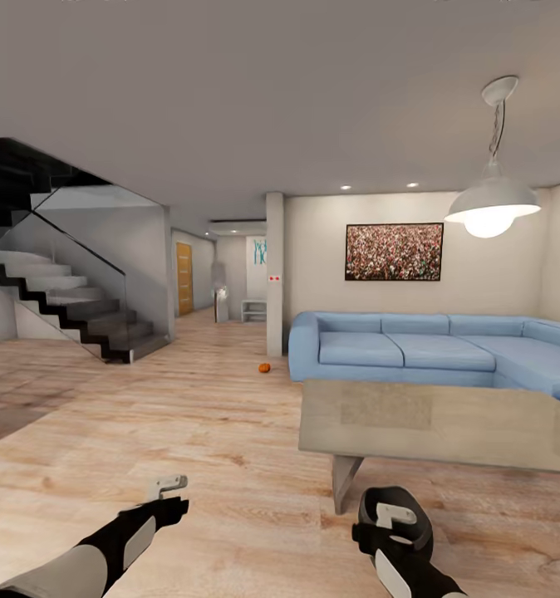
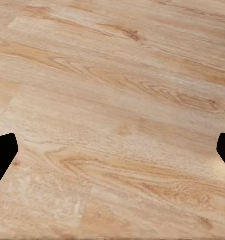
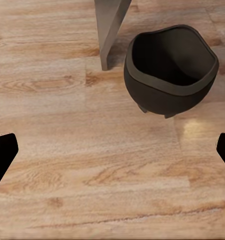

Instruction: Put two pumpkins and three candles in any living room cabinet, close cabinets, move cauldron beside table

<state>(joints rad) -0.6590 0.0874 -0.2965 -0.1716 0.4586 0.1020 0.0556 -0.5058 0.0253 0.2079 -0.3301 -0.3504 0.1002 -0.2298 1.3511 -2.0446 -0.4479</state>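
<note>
Now both claws (image 1: 170,485) (image 1: 394,513) low, apart.

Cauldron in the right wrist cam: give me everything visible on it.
The round black pot, the cauldron, stands upright on the light wood plank floor, resting on short stubby feet. Matte dark body, bulging belly, wide and slightly uneven rim, interior dark and apparently empty. It sits right beside the grey table leg; contact cannot be told. The right end effector is open and apart from it.

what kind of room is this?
Most likely a home living room, rendered in simulation: a blue corner sofa, a low table in front of it, a framed picture on the wall, and a staircase off to one side.
</note>
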